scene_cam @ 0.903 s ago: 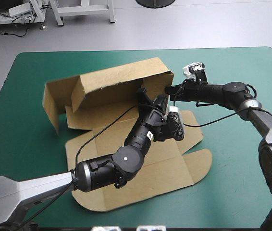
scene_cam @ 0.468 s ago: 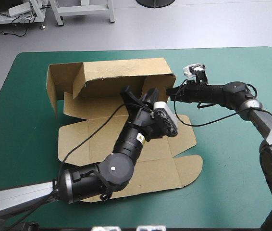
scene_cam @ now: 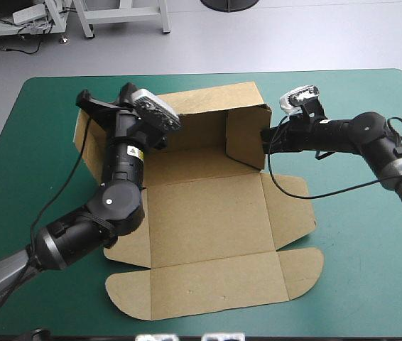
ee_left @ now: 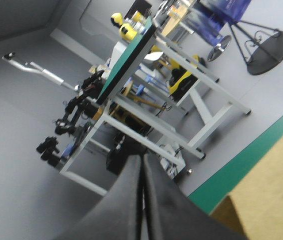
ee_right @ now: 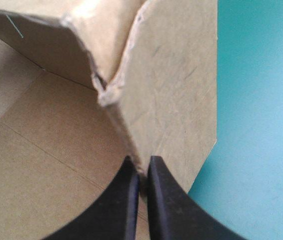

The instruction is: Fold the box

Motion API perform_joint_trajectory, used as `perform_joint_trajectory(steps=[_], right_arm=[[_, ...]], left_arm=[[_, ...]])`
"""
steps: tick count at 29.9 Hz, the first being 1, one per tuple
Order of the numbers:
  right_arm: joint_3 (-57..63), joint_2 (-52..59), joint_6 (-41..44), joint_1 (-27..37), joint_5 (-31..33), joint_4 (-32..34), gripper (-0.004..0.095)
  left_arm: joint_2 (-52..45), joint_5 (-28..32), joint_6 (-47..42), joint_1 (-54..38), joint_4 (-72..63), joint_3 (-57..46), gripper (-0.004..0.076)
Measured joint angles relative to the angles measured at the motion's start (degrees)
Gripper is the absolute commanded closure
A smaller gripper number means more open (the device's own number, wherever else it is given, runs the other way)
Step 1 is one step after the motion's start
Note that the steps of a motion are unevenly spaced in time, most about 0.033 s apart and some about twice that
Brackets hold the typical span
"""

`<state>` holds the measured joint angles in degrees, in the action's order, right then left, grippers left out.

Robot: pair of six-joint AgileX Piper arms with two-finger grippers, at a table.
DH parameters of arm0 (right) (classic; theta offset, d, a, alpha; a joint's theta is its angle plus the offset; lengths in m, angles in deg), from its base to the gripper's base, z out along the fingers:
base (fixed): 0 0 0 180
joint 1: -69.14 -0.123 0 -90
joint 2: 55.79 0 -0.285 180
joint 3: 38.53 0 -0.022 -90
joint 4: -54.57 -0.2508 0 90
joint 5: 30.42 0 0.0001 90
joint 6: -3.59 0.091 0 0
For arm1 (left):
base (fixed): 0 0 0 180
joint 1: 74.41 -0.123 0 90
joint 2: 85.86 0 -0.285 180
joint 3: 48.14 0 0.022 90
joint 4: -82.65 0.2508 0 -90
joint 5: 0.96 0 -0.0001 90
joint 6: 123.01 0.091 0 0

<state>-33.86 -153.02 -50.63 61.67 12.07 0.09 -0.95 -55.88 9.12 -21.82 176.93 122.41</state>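
High view, layout: flat-cut brown board box [scene_cam: 208, 220] lies at frame centre on the teal-green-covered table [scene_cam: 357, 234]. Its rear wall [scene_cam: 194, 117] stands across the upper centre; base and front flaps lie flat.
Right gripper: right gripper [scene_cam: 265, 136] sits right of upper centre. Its jaws are pinched almost closed on the edge of the upright side flap [scene_cam: 246, 135]. The right wrist view shows this gripper [ee_right: 142, 167] with the box [ee_right: 174, 85] board between its black fingers.
Left gripper: left gripper [scene_cam: 91, 103] is at upper left, by the rear wall's left end. In the left wrist view the gripper [ee_left: 142, 165] has its jaws pressed together on nothing; a box [ee_left: 269, 190] corner shows at lower right.
Change: earlier the left arm lay across the base at centre. It has swung to upper left, and the rear wall stands squarer.
Meaning: the base is now clear. The left end probably needs raising next; nothing is tucked yet.
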Motion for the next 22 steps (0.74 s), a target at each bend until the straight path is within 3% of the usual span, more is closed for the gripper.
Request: perform_joint_trajectory(steps=[10,22], right_arm=[[0.0,9.3,14.6,0.0,9.0,16.1,0.0926],[0.0,14.2,29.6,0.0,20.3,32.9,0.0927]], left_arm=[[-1.4,2.8,0.3,-13.3,-2.2,0.0,0.0729],[-1.6,8.2,4.6,-22.6,-7.5,0.0,0.0729]])
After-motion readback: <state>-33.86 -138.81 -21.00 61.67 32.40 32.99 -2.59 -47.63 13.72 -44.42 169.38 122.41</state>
